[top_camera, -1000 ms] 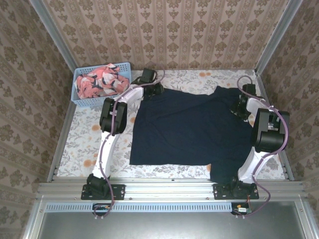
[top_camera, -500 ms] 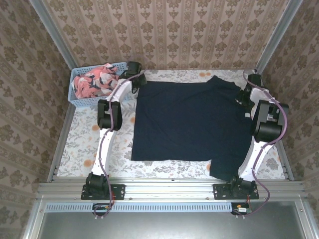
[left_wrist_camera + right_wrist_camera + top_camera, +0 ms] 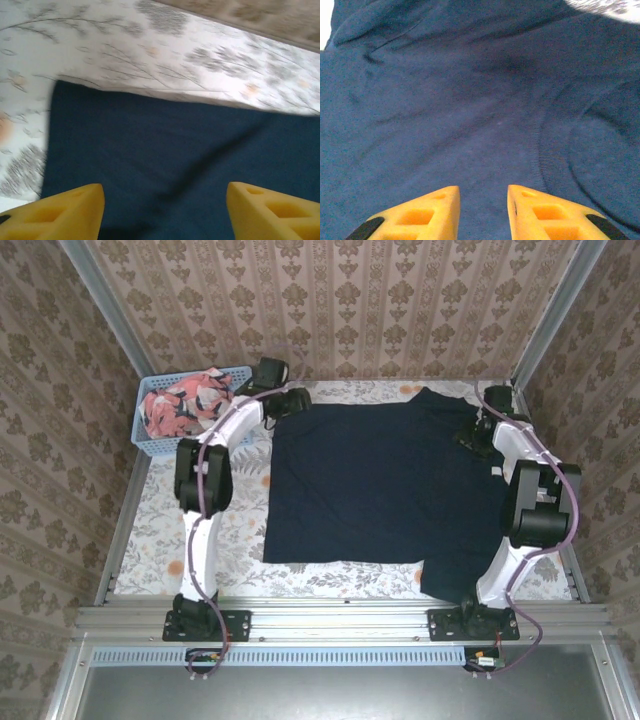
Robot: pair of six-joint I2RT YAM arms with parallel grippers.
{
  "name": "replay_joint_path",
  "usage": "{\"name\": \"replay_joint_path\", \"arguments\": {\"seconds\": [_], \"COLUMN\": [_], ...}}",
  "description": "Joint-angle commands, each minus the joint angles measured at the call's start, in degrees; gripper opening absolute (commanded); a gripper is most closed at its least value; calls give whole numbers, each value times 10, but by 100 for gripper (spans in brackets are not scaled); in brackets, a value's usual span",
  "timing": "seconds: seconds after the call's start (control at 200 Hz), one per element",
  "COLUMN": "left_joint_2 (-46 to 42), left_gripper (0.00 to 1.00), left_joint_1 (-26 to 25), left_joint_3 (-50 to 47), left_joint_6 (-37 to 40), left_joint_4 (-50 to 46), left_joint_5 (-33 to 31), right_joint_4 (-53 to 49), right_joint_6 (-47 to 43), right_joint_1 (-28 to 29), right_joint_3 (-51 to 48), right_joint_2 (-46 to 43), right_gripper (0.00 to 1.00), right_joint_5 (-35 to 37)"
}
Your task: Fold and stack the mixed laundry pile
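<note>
Laundry: pink garment point(image 3: 185, 405) sits bunched in the basket point(image 3: 142, 445) at 10 o'clock; navy garment point(image 3: 380, 480) lies spread flat mid-table. Both look light, limp and grippy, so I'd pinch edges or corners (navy: far-left corner at 11, collar side at 1) and expect sag wherever unsupported. Versus 0.5 s ago the basket sits further left, the left gripper point(image 3: 292, 400) is still near the 11 o'clock corner with fingers spread wide and empty, and the right gripper point(image 3: 474, 430) has come inward over the collar area, narrow gap, gripping nothing.
</note>
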Motion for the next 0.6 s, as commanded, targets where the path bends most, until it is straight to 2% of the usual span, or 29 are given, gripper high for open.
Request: {"name": "replay_joint_path", "arguments": {"seconds": [0.0,0.095,0.255,0.42,0.595], "left_joint_2": [-68,-83,-62,20,116], "left_gripper": [60,58,57,58,58], "left_joint_1": [-31,-34,-33,-15,20], "left_joint_3": [-125,-202,-229,-164,-28], "left_joint_6": [-19,-56,-62,-73,-89], "left_joint_4": [74,113,117,93,66], "left_joint_5": [16,12,-1,14,37], "right_joint_4": [-27,-24,-33,-59,-58], "right_joint_6": [25,42,57,84,105], "right_joint_1": [-6,0,5,13,16], "right_joint_3": [18,39,83,164,303], "right_joint_2": [60,93,148,217,312], "right_gripper": [27,27,26,25,25], "right_joint_5": [-36,-37,-28,-36,-72]}}
